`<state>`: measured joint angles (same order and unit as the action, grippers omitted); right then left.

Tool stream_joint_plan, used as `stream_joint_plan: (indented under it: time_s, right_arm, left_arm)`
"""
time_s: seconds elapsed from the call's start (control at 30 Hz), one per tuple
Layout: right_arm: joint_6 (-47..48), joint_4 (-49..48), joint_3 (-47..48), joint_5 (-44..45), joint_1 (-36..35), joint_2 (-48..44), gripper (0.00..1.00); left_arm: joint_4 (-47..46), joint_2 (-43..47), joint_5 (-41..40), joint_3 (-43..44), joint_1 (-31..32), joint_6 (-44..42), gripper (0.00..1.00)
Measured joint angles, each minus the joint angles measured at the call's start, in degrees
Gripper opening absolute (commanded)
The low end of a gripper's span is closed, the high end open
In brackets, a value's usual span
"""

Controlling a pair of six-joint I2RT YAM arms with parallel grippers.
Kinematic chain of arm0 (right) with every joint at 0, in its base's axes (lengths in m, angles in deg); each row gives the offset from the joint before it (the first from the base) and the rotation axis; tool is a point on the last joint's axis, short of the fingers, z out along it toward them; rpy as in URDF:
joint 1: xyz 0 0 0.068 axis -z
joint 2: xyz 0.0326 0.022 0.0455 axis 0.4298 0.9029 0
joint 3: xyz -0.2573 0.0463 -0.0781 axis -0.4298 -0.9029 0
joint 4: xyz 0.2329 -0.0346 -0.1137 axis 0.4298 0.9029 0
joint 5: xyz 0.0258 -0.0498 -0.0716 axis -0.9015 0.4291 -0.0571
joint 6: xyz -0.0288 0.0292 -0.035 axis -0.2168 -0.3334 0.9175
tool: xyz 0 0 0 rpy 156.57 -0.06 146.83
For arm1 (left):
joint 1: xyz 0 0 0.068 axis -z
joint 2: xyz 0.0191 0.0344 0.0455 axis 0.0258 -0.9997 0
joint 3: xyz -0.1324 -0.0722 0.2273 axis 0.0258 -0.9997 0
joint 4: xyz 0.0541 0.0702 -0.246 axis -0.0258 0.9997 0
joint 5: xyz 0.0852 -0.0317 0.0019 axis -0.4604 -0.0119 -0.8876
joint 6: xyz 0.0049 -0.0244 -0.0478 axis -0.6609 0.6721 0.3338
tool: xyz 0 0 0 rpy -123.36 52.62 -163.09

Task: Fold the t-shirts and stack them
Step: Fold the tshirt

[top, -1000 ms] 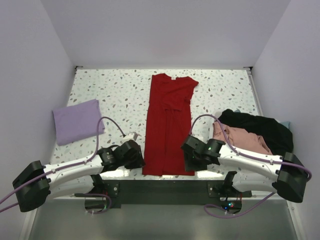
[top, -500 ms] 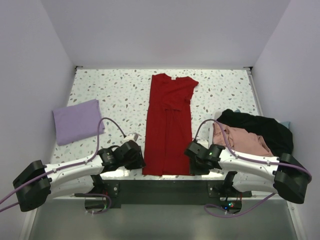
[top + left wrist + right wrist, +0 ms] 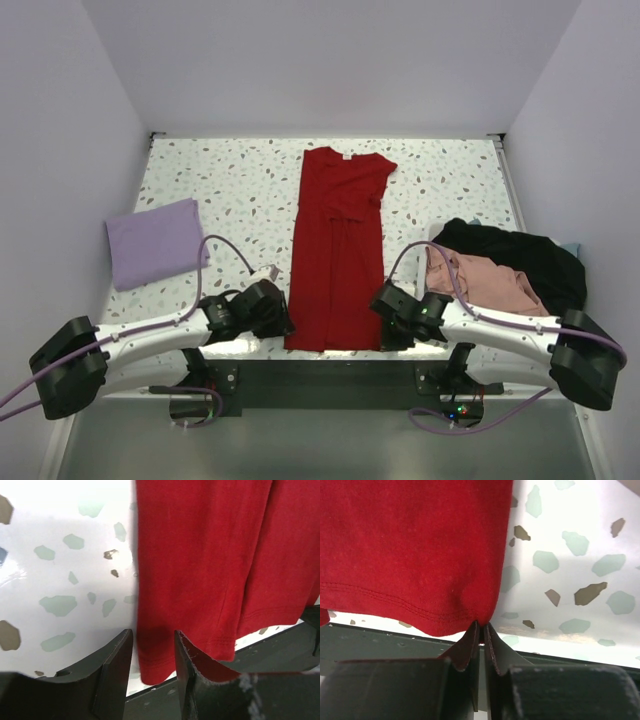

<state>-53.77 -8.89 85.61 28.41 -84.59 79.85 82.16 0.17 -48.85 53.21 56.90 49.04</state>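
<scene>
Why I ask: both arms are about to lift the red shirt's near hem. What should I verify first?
1. Right pincer shut on a hem corner of the red shirt: ok.
2. Left pincer shut on the other corner: not ok, it is open and straddling the hem.
3. All cloth layers caught: cannot tell.
4. Red shirt lying flat: ok.
5. Lavender shirt apart from the red one: ok.

Bright overhead light glares off the tabletop [image 3: 60,525]; close-up jaws look soft.
</scene>
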Motion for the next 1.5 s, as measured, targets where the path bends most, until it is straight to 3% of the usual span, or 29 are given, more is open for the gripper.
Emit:
stream_joint_plan:
  time_s: [0.3,0.6,0.8,0.97,1.27,1.5]
  right_arm:
    - [0.04,-0.72,0.35,-0.72,0.0,1.03,0.04]
    - [-0.28,-0.68,0.07,-0.7,0.0,0.2,0.04]
    - [-0.44,-0.68,0.04,-0.68,0.0,0.2,0.04]
    - [-0.39,-0.66,0.0,-0.68,0.0,0.04,0.0]
    - [-0.17,5.01,1.2,0.07,0.0,-1.57,0.0]
    - [0.11,12.37,8.61,2.73,0.0,-3.56,0.0]
  left_arm:
    - [-3.02,-1.84,1.6,-0.11,0.02,1.92,0.38]
    - [-0.55,2.54,0.79,-2.38,2.32,6.67,0.34]
    - [-1.11,1.36,0.66,-2.45,4.26,8.57,0.24]
    - [-1.05,0.94,0.55,-2.49,5.44,9.81,0.0]
    - [0.81,2.56,-0.68,-2.51,6.62,10.05,0.0]
    - [5.62,5.77,-3.19,1.09,6.67,10.05,0.0]
